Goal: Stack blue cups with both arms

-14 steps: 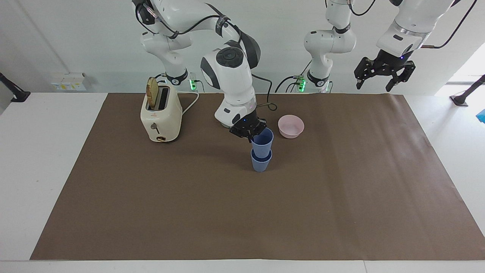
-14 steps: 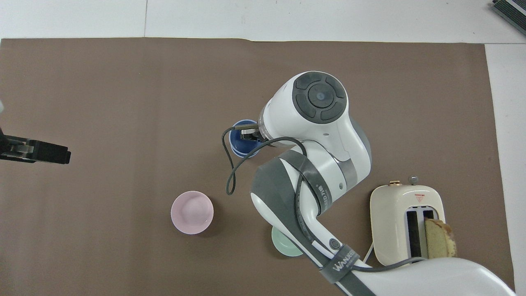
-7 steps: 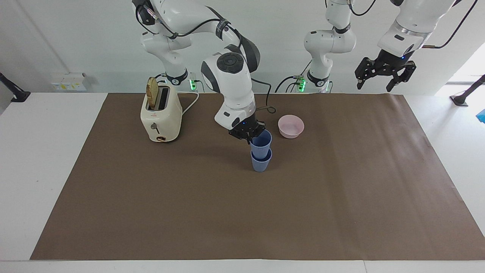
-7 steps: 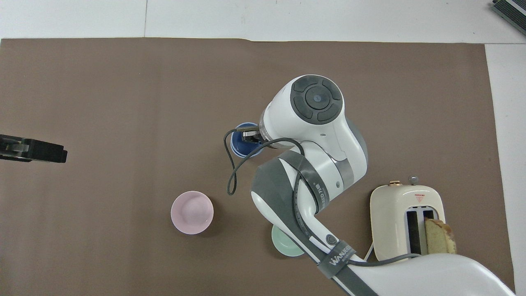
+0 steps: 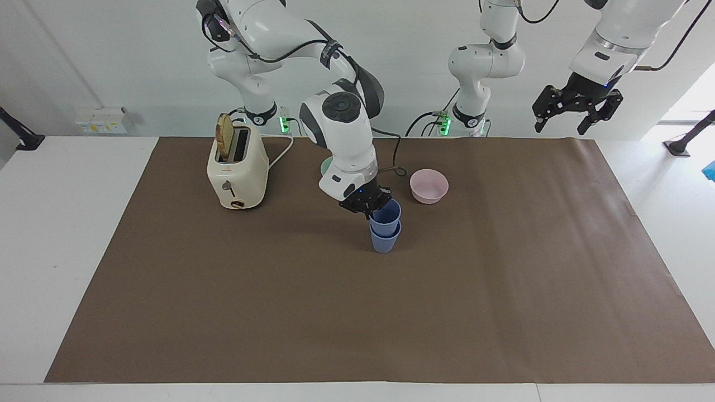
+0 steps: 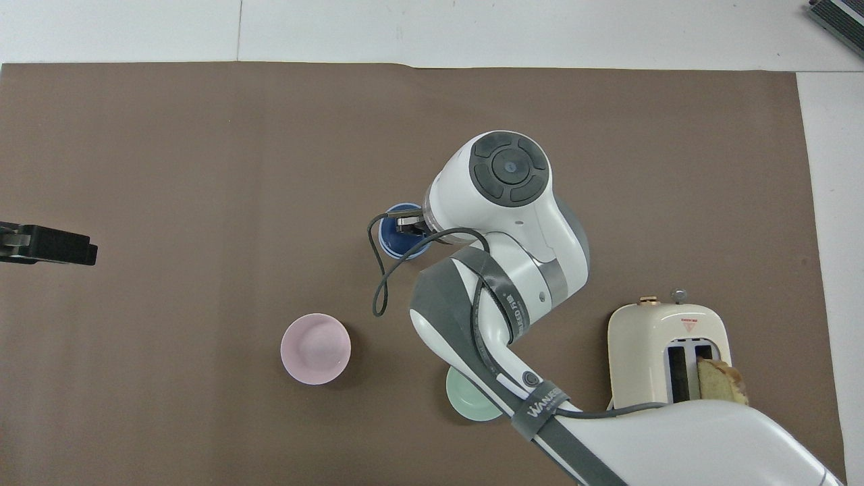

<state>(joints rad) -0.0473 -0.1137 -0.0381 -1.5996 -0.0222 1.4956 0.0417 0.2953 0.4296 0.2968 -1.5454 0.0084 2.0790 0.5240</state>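
- Two blue cups [image 5: 385, 228] are nested at mid-table, farther from the robots than the pink bowl [image 5: 429, 186].
- The upper cup's rim is pinched by the right gripper [image 5: 371, 205].
- The left gripper [image 5: 577, 104] is held high with fingers spread wide, toward the left arm's end of the table.

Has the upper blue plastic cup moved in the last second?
Yes. The upper blue plastic cup, held at its rim by the right hand, has sunk deeper into the lower blue cup, which stands farther from the robots than the pink bowl.
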